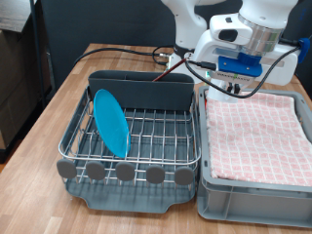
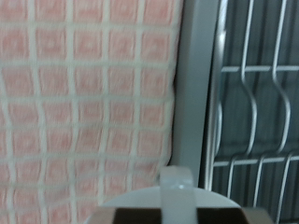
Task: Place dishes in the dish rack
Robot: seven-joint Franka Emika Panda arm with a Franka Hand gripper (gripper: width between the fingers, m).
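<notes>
The silver wire dish rack (image 1: 146, 154) sits on its dark tray at the exterior view's left. The light-blue plate (image 1: 110, 122) stands on edge in its left part. My gripper (image 1: 232, 88) hangs over the far corner of the crate, just right of the rack's grey caddy (image 1: 141, 90). In the wrist view a small white cup (image 2: 173, 191) sits close up between dark fingers (image 2: 117, 217), above the crate's rim (image 2: 192, 93), with the rack wires (image 2: 257, 103) on one side. The wooden spoon stands in the grey caddy.
The light grey crate (image 1: 210, 185) lined with pink checked cloth (image 1: 258, 132) stands right beside the rack; the cloth also fills much of the wrist view (image 2: 84, 103). Black cables (image 1: 127, 54) run across the wooden table behind the rack.
</notes>
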